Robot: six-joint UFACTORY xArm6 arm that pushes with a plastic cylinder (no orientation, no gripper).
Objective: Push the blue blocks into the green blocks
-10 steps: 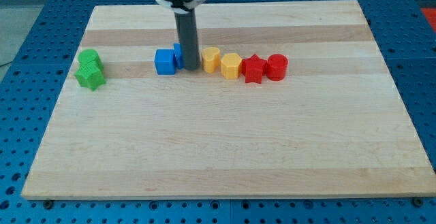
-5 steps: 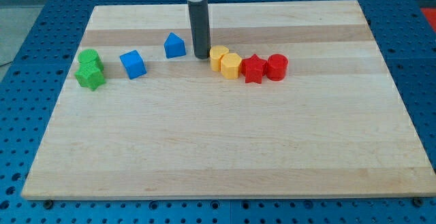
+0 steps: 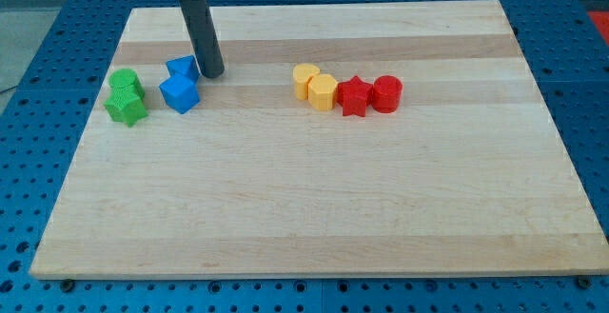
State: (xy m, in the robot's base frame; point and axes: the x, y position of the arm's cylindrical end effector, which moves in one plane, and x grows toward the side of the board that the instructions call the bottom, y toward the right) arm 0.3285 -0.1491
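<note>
Clearly light and slippery, both blue blocks (image 3: 180,83) sit left of my tip (image 3: 213,73); push their right faces toward the green blocks (image 3: 125,97).

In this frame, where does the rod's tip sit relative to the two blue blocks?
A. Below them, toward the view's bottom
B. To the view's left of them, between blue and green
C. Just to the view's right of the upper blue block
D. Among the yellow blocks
C: my tip stands right beside the upper blue block, on its right, with the blue cube lower left.
</note>
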